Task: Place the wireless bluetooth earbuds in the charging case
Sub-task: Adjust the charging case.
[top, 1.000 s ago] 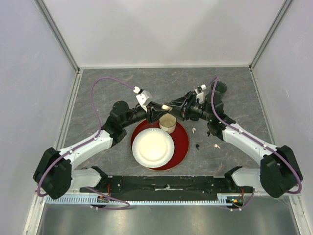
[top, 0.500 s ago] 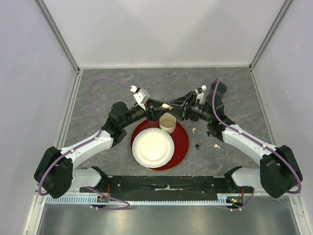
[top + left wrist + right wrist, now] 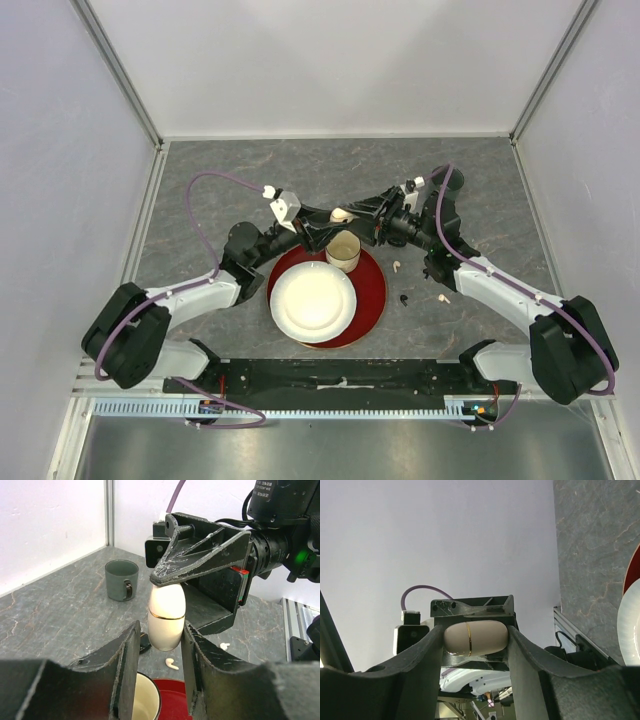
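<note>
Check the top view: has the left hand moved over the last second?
Yes. Measured against the cup, which has not moved, the left hand has turned slightly, its fingers staying in place.

Charging case (image 3: 166, 615): smooth, glossy cream plastic shell with a thin gold-coloured seam line. Left gripper (image 3: 160, 647) and right gripper (image 3: 475, 639): matt black plastic, finger faces scuffed and scratched pale. Tabletop (image 3: 220, 180): matt grey stone-look surface with pale veining. Tray (image 3: 372, 290): smooth red, slight gloss. Plate (image 3: 312, 300): smooth white, faint sheen. Cup (image 3: 343, 250): glazed cream ceramic. Mug (image 3: 121, 580): dull dark grey-green glaze. White earbud (image 3: 172, 663): glossy plastic. Walls (image 3: 330, 60): plain matt white panels. Corner rails (image 3: 120, 75): bare grey metal.
</note>
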